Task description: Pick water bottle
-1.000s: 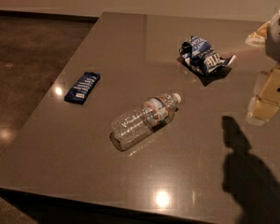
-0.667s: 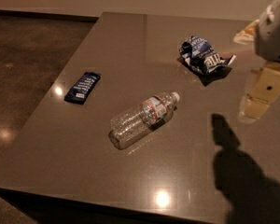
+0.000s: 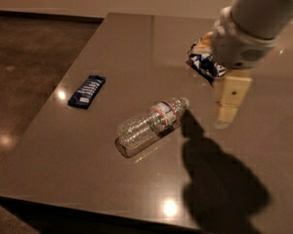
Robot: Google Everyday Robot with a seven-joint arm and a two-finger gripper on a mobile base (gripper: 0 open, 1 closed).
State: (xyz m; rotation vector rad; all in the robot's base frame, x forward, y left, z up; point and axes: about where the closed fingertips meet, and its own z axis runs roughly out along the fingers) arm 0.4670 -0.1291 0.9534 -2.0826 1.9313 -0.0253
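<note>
one item is to be picked: the water bottle (image 3: 152, 126). it lies on its side near the middle of the table (image 3: 88, 174), with its white cap pointing to the far right and its base toward the near edge. the gripper (image 3: 229, 102) hangs above the table just right of the cap, near it but apart, and no contact is visible. the gripper is spread wide open; it does not hold the bottle. status, as judged: approach stage. remaining steps: align over the bottle body, descend, close on it, lift. the snack bar wrapper (image 3: 87, 91) lies well apart to the left. the chip bag (image 3: 203, 65) lies beyond the gripper, partly hidden by the arm.
</note>
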